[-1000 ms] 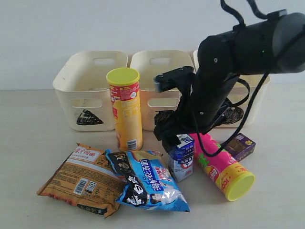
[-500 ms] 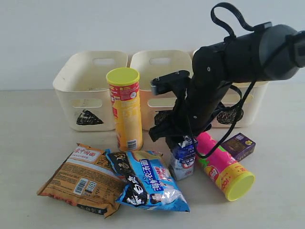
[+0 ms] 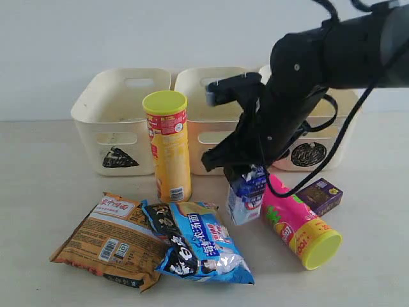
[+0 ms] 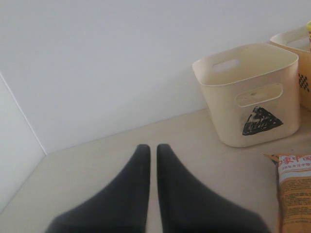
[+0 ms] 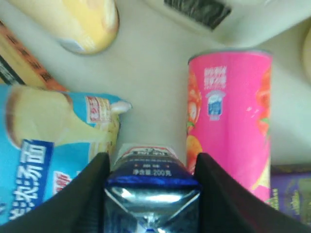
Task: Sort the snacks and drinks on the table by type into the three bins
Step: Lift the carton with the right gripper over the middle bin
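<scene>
Snacks and drinks: none shows inside the three bins [image 3: 192, 80] at the far side, so sorting is judged barely begun, with six items left.

On the table [image 3: 38, 192]:
- yellow tube [image 3: 169, 153], upright
- pink tube [image 3: 294, 224], lying at right
- orange bag [image 3: 105, 240] and blue bag [image 3: 201, 246], near left
- purple carton [image 3: 323, 195], right

The blue-white carton [image 3: 246, 195] sits tilted between the fingers of the right claw [image 3: 246, 174], gripped at its top. The left claw [image 4: 151, 184] is pressed closed and empty, well off to the left.

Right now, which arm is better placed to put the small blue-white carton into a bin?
Right. The right gripper is closed on the blue-white carton just in front of the bins; the left gripper sits shut and empty, well away from it.
</scene>
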`<act>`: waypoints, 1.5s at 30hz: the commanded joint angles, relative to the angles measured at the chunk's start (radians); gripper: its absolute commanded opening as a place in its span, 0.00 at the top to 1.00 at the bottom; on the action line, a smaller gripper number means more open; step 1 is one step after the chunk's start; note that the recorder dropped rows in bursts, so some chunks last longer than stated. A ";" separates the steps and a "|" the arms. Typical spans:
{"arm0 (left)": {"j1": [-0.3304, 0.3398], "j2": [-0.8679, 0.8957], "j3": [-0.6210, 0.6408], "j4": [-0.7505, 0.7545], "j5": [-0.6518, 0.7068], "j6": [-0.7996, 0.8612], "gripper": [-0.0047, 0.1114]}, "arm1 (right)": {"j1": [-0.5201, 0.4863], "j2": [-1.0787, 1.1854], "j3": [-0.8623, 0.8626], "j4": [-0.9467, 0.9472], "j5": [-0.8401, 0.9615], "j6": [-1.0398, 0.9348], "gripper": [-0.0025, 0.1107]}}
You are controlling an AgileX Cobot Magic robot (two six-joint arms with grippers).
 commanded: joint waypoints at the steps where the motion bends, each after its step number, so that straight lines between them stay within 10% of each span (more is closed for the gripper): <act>1: 0.001 -0.003 0.003 -0.013 -0.003 0.001 0.92 | 0.001 -0.108 -0.004 -0.015 -0.056 -0.006 0.98; 16: 0.001 -0.003 0.003 -0.013 -0.005 0.001 0.92 | -0.020 -0.141 -0.194 -0.429 -0.243 0.175 0.98; 26: 0.001 -0.003 0.003 -0.013 -0.003 0.001 0.92 | -0.112 0.068 -0.220 -0.431 -0.621 0.189 0.98; 38: 0.001 -0.003 0.003 -0.013 -0.005 0.001 0.92 | -0.130 0.298 -0.354 -0.420 -0.629 0.215 0.97; 45: 0.001 -0.003 0.003 -0.013 -0.003 0.001 0.92 | -0.130 0.331 -0.382 -0.420 -0.635 0.237 0.52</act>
